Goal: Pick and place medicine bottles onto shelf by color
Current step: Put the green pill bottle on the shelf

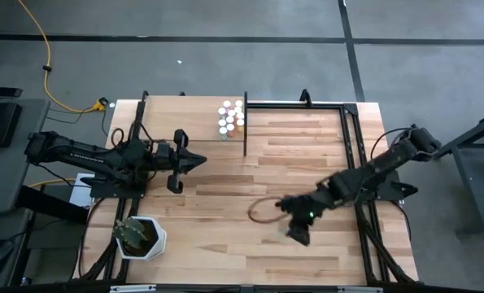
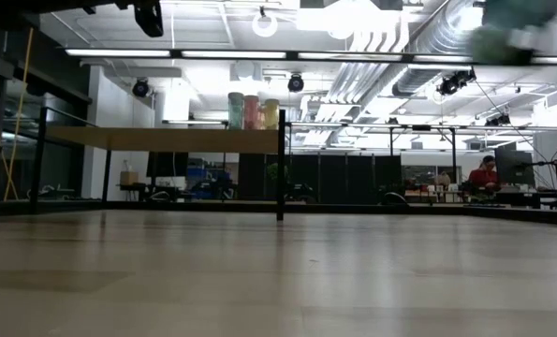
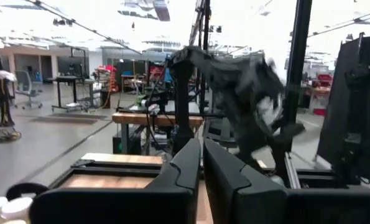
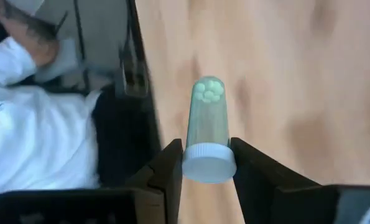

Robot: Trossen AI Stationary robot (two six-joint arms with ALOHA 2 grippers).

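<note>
My right gripper (image 4: 207,155) is shut on a pale blue-green medicine bottle (image 4: 208,118) with a white cap, above the table's near right part (image 1: 297,221). In the low view it shows only as a blur at the top right (image 2: 510,28). The light-wood shelf (image 1: 176,122) stands on black posts at the far edge. Several medicine bottles (image 1: 232,117) stand upright at its right end (image 2: 252,110). My left gripper (image 1: 199,160) waits shut at the table's left, its fingers (image 3: 191,165) level and touching nothing. My right gripper pinches the bottle's white cap (image 4: 208,167) between its two fingers, one on each side. The clear body sticks out ahead past the fingertips, in line with them, its pill-filled bottom (image 4: 208,91) farthest away. The fingers slant down toward the table. The bottle is lifted clear.
A white pot with a green plant (image 1: 141,236) stands at the near left corner. A black frame (image 1: 349,138) runs along the table's far right and right side. A person in a white sleeve (image 4: 35,143) is beyond the table's edge. Bare planks (image 1: 250,260) lie in the middle.
</note>
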